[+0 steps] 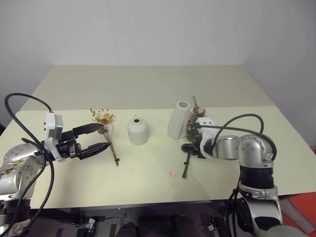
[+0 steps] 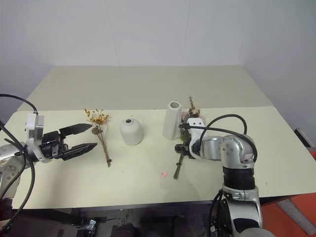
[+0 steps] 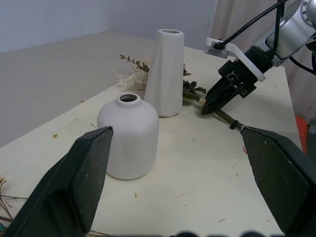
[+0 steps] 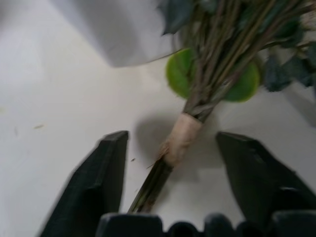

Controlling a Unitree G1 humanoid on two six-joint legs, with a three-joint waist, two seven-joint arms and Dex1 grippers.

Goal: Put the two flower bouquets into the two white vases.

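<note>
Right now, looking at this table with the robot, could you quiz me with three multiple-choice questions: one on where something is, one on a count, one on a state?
1. Where does the large bouquet lie?
A. beside the tall vase
B. inside the squat vase
C. on the floor

2. How many white vases stand on the table?
A. one
B. two
C. four

3. How are the right gripper's fingers set around the large bouquet's stems?
A. clamped tight
B. apart, one on each side
C. far away from them

Answers:
1 A, it lies on the table next to the tall vase.
2 B, a tall and a squat one.
3 B, the right wrist view shows a gap on both sides of the stems.
</note>
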